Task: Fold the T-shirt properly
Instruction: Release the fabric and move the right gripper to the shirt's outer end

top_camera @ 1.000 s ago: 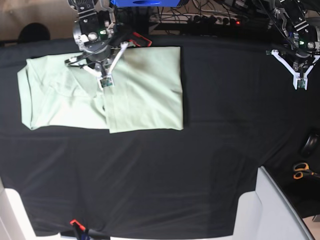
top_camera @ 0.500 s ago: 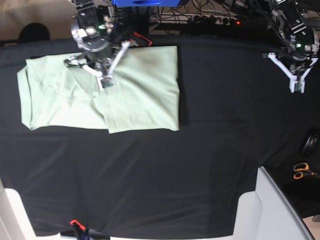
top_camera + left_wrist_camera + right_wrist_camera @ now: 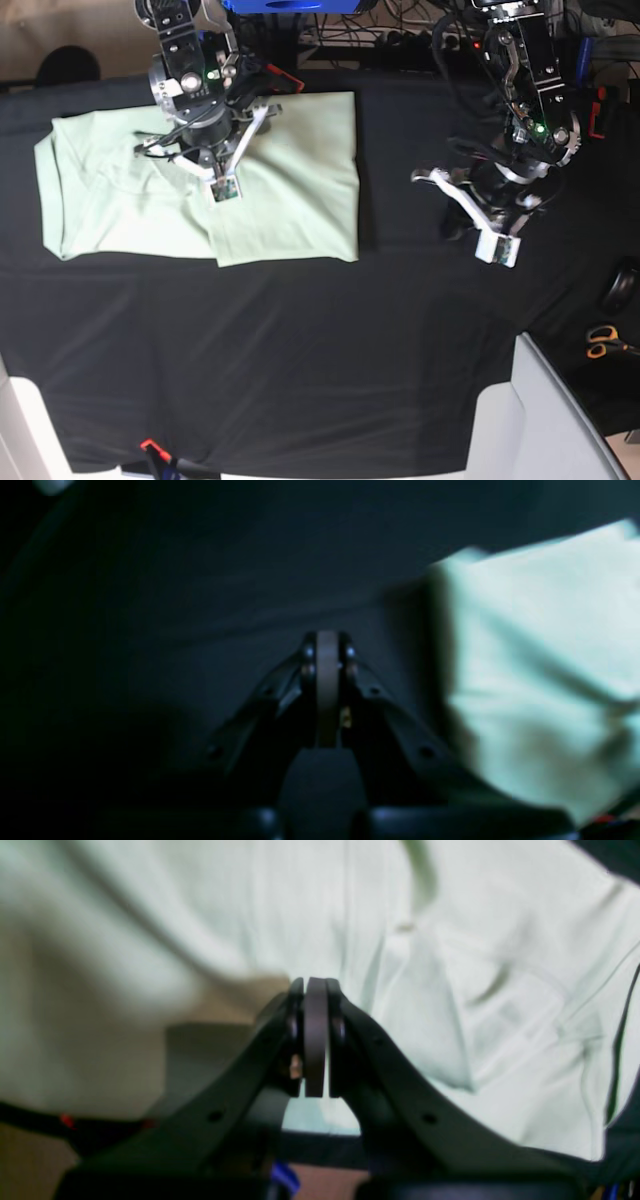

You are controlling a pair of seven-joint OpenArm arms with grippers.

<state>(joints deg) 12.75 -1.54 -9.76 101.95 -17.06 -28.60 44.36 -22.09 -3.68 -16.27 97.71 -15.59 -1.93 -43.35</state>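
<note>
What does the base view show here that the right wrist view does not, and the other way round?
Only the base view shows the left hand over the black tablecloth, apart from the T-shirt, plus scissors at the right edge. Only the right wrist view shows the right hand with its jaws pressed shut and nothing between them. Both show the T-shirt partly folded, beneath the right hand.

T-shirt (image 3: 290, 170): soft matt cloth, pale mint, lightly creased. Tablecloth (image 3: 330, 350): black matt fabric, smooth. Right pincer (image 3: 315, 1040): dark matt plastic, grey pads. Scissors (image 3: 603, 342), lower right: orange plastic handles.
</note>
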